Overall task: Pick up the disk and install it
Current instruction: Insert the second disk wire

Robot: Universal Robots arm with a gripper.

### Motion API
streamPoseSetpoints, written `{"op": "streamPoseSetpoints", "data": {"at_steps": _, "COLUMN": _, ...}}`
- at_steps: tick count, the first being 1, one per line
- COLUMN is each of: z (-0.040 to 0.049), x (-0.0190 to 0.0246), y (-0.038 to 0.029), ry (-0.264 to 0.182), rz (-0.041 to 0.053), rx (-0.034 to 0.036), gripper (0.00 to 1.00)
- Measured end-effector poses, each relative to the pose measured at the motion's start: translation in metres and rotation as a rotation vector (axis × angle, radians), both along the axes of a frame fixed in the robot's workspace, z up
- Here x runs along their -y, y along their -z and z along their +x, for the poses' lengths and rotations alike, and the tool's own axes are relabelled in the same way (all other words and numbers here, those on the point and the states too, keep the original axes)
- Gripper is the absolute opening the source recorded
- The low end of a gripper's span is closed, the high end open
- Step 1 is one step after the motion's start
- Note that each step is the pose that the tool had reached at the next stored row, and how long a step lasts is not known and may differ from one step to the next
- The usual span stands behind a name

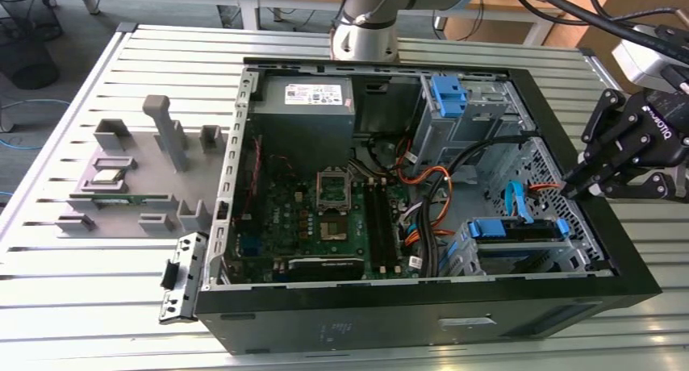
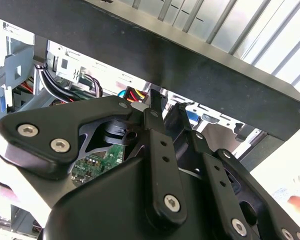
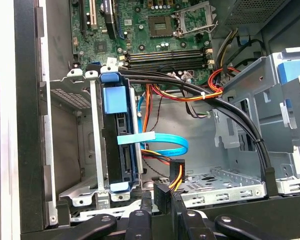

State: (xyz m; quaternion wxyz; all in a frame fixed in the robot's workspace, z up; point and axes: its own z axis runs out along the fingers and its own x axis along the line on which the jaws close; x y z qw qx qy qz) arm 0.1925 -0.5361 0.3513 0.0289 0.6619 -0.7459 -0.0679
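The disk (image 1: 517, 228) sits in its blue bracket inside the drive cage at the exterior view's lower right of the open computer case (image 1: 431, 294). In the first wrist view the disk (image 3: 114, 100) stands edge-on in the metal cage, with a light blue cable running off it. My gripper (image 1: 567, 191) hangs over the case's right wall, apart from the disk, fingers drawn together. Its fingertips (image 3: 146, 200) are just inside the case rim, holding a black power connector (image 3: 176, 167) with red and yellow wires. In the second wrist view the gripper (image 2: 164, 107) points at that same wall.
A lone blue bracket (image 1: 446, 93) sits in the upper bay. The grey power-supply box (image 1: 306, 97) and the motherboard (image 1: 323, 202) fill the case's left part. Black and orange cables (image 3: 190, 92) cross the middle. Grey fixtures (image 1: 140, 169) stand on the slatted table at the exterior view's left.
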Motion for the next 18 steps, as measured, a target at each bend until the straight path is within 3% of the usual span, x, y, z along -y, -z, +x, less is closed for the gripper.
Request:
{"op": "streamPoseSetpoints", "data": {"at_steps": 3, "z": 0.0002, "x": 0.0, "y": 0.0, "ry": 0.0, "rz": -0.0017, "rx": -0.0019, "gripper": 0.29}}
{"op": "streamPoseSetpoints", "data": {"at_steps": 9, "z": 0.0012, "x": 0.0, "y": -0.0007, "ry": 0.004, "rz": -0.0115, "rx": -0.0214, "gripper": 0.29}}
{"op": "streamPoseSetpoints", "data": {"at_steps": 15, "z": 0.0017, "x": -0.0001, "y": -0.0025, "ry": 0.005, "rz": -0.0129, "rx": -0.0274, "gripper": 0.29}}
{"op": "streamPoseSetpoints", "data": {"at_steps": 18, "z": 0.0045, "x": 0.0, "y": -0.0025, "ry": 0.005, "rz": -0.0205, "rx": -0.0398, "gripper": 0.29}}
